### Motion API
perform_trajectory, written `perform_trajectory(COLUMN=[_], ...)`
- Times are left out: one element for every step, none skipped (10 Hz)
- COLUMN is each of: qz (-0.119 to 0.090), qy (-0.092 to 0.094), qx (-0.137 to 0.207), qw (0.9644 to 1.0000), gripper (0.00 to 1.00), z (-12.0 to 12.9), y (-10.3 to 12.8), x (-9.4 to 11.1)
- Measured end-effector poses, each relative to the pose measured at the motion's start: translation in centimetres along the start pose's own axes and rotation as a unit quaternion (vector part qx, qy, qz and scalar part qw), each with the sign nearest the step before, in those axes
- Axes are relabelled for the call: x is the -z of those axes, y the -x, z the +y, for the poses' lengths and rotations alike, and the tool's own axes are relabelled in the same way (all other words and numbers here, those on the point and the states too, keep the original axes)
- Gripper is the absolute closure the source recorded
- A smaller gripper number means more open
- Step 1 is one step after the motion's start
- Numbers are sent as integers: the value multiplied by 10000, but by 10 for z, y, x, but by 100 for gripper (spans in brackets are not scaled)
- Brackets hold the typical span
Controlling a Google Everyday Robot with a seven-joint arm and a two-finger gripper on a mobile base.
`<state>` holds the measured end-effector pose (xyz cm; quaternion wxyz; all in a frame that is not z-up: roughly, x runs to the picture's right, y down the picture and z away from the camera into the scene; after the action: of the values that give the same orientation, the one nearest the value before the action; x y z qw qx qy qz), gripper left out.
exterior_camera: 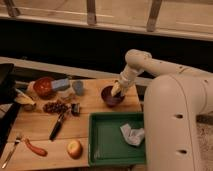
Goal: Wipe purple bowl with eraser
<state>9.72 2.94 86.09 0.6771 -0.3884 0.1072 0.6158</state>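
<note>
Clenched on the eraser (116, 88) with the gripper (115, 92), reaching down from the right into the purple bowl (107, 99); eraser touching the bowl's dark inside or just above it, cannot tell which.

Far left: a fork (11, 148) lying by the front left edge of the wooden table (35, 125), a red-orange sausage-shaped piece (36, 148) just beside it. Behind, near the back left corner, a red-orange bowl (43, 86), with a blue-grey block (61, 83) against its right side and a small grey-blue cup (78, 87) near that. In front of those, a heap of dark red pieces (54, 106), then a black-handled knife (56, 129) angled toward the front.

An apple (74, 148) close to the front edge, just beside the green tray (102, 142). Bare wood between the cup and the purple bowl, and a narrow strip between bowl and tray.

Purple bowl near the back right corner, close to the right edge. Crumpled white cloth (132, 134) in the tray's right half, the left half of the tray floor bare. White arm (175, 115) filling the right side, past the table's edge.
</note>
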Motion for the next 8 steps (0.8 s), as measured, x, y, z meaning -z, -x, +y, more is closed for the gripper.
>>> perform_trajectory(qz=[41,80,117,184,250,289,296,307], qy=[71,114,153,190,198,184,146,100], qx=[87,134,174,230,304,328,293,213], qw=[9999,9998,9997,9994,9990,9989,9990,9993], gripper=[100,100,100,100,100,100,100,100], z=[7,11,13,16,24,26,24,17], y=[2,1,-2,-7,-13,-17,-24,-32], x=[-7,-11,-14,-18,-21,-22,-20,-15])
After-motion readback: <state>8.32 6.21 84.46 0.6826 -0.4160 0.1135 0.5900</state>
